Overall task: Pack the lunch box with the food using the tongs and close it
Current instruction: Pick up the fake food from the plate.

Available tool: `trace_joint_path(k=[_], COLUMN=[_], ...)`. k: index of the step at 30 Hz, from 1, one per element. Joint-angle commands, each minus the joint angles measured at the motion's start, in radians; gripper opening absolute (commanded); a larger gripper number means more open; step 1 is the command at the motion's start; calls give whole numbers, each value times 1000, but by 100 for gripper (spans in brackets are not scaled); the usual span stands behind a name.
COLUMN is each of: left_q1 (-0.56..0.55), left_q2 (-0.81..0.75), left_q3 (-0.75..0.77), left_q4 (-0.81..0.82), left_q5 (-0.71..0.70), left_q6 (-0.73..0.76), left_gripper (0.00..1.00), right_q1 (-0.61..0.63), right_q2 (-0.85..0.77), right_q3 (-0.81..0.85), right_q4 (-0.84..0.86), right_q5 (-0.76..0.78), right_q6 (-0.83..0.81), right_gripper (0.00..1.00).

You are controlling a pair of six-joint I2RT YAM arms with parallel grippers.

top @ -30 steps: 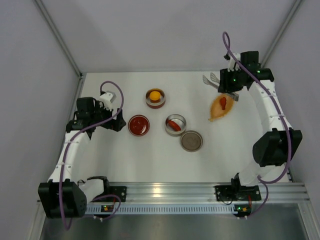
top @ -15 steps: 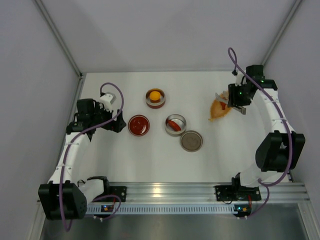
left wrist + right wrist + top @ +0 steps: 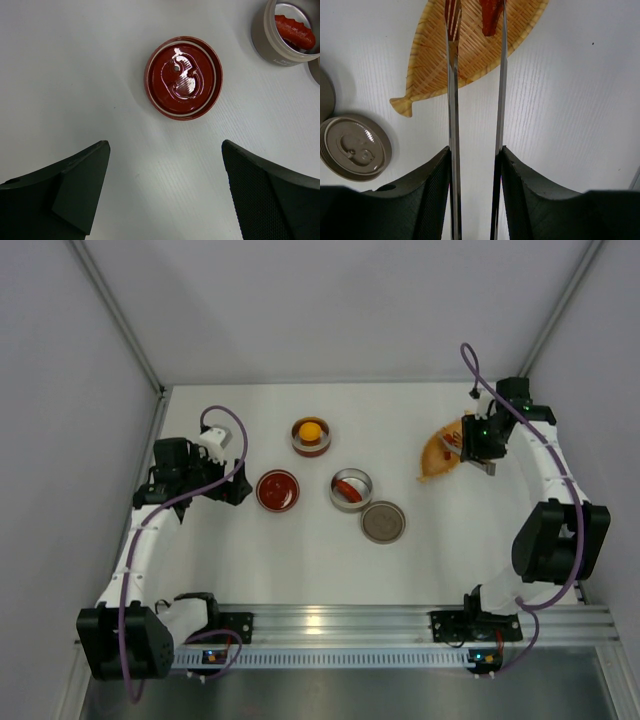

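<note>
Two slim metal tongs (image 3: 452,150) arms, clamped by the right gripper (image 3: 476,150), span a woven leaf-shaped dish (image 3: 427,60); left gripper (image 3: 164,165) gapes.

White-linked left arm (image 3: 137,543) and right arm (image 3: 541,456) — black joints, purple cables (image 3: 242,440)

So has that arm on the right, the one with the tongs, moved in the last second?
Yes. The right end effector came toward the near edge, from beyond the leaf-shaped dish to beside it, its tongs now over the dish.
</note>
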Motion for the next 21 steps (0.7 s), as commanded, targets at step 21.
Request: trace_joint_path(k=[21], left_q1=[-1], left_q2=[-9], left_q3=[2], left_q4=[43], left_q5=[15], left_q6=[7], left_gripper=[98], right_q1=[-21], right_q2=[61], right_q3=[-18], right_q4=[138], right_q5=[7], right_q6=[-8], right_gripper=[42])
